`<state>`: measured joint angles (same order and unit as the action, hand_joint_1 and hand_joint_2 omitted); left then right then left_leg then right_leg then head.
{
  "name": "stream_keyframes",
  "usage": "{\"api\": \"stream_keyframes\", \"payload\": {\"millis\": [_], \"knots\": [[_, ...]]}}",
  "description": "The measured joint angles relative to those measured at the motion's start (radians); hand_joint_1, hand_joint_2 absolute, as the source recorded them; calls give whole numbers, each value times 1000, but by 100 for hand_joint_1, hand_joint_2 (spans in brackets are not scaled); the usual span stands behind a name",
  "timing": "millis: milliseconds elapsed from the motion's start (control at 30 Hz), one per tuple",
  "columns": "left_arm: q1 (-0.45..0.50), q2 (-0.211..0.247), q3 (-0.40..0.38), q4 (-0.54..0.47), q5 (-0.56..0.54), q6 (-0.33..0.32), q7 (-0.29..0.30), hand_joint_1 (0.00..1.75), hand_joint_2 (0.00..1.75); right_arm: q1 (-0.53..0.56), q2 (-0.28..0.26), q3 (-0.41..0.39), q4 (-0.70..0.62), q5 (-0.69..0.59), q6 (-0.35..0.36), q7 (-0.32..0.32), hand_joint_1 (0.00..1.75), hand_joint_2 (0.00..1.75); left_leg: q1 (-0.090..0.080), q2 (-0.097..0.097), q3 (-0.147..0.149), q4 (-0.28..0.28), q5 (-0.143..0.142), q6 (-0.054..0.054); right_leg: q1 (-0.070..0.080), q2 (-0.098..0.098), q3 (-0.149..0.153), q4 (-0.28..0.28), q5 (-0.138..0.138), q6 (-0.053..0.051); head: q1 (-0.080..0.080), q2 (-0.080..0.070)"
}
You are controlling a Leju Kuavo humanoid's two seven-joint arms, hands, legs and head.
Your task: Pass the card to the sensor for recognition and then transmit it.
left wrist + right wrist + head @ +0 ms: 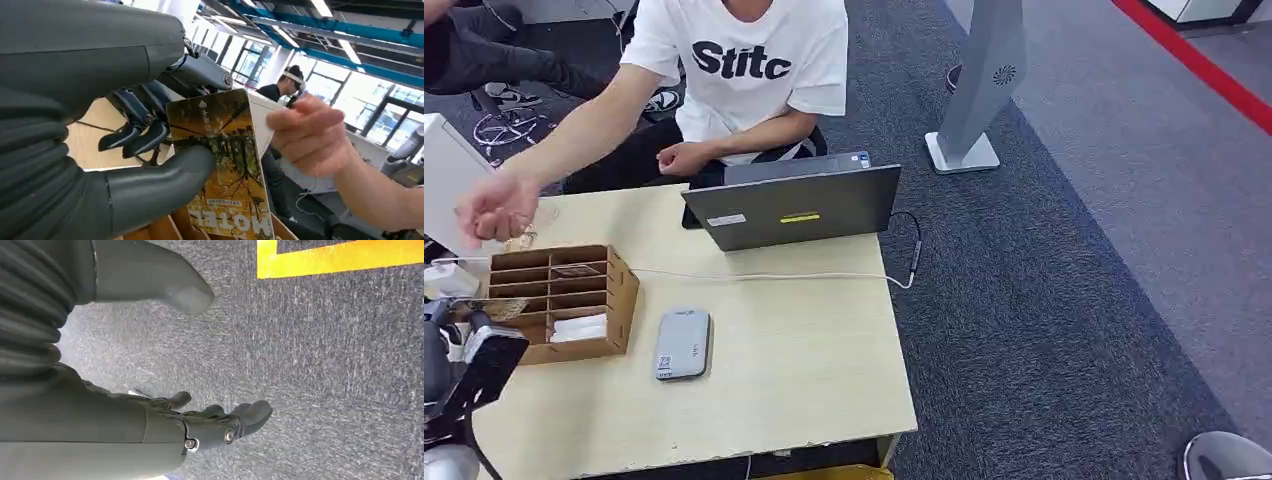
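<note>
**Card at the handover: a loose pinch and a reaching hand**

While the left hand (125, 135) hangs over the left part of the counter (804, 370), it pinches the hotel card (225, 165) between its thick thumb and the darker fingers (135, 137), and the card stands up beside the wooden organizer (559, 300). A person's hand (310, 135) is beyond the card's far edge, with a visible gap between them.

The risk, as I judge it, is in the exchange. If the robot loosens before the person has a firm hold, the card could drop into the organizer's slots or onto the floor. If it holds on while the person pulls, the card may bend or twist out of the pinch.

The grey sensor (682, 345) lies flat on the counter just beside the organizer, well apart from the card; whether it has read the card I cannot say.

The right hand (220, 425) hangs over carpet, fingers loosely spread, holding nothing.
</note>
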<state>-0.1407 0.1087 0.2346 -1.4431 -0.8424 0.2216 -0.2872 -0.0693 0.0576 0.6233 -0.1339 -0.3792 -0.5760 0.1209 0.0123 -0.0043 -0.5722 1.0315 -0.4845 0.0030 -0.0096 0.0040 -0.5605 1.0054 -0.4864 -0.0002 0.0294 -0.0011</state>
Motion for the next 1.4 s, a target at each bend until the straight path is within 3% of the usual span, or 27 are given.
{"api": "stream_keyframes", "payload": {"millis": [367,767,933,1400], "knots": [[-34,-51,-180,3,-205,25,60,175,175,-2,0,24,0,3,15,1,0,175,0,0,0,1,0,0,0,0,0,0,1,0,0,0],[-110,-70,-390,102,-541,112,211,175,175,-6,0,41,0,-8,18,23,0,175,0,0,0,0,0,0,0,0,0,0,1,0,0,0],[-125,-53,-425,165,-610,114,269,175,175,-6,0,42,0,-15,19,31,0,175,0,0,-1,0,0,0,0,1,-1,0,1,0,0,0],[-108,-31,-463,283,-654,178,297,175,175,-6,0,64,0,-12,21,12,0,175,0,0,-1,0,0,0,0,1,-1,0,1,0,0,0]]}}
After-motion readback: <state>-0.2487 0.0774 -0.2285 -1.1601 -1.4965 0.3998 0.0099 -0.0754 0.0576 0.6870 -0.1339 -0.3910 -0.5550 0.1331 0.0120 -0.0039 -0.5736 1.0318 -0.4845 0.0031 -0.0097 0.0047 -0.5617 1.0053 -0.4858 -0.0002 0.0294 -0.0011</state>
